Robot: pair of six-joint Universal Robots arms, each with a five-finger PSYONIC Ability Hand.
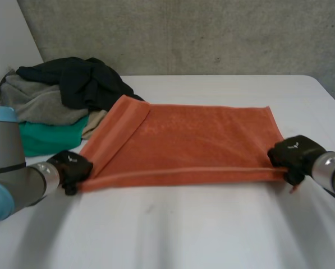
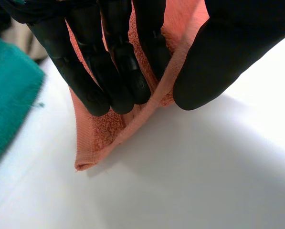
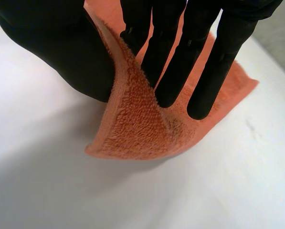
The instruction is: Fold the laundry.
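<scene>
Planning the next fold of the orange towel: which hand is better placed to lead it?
Probably the right hand: like the left hand, it pinches a near corner of the orange terry towel, but its side lies flat, away from the heaped clothes pile.

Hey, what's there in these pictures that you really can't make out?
Head view: the clothes pile runs behind the left arm, hiding its near corner.
Head view: the folded flap of the orange towel covers the layer beneath.
Left wrist view: the teal garment is cut off at the edge.
</scene>
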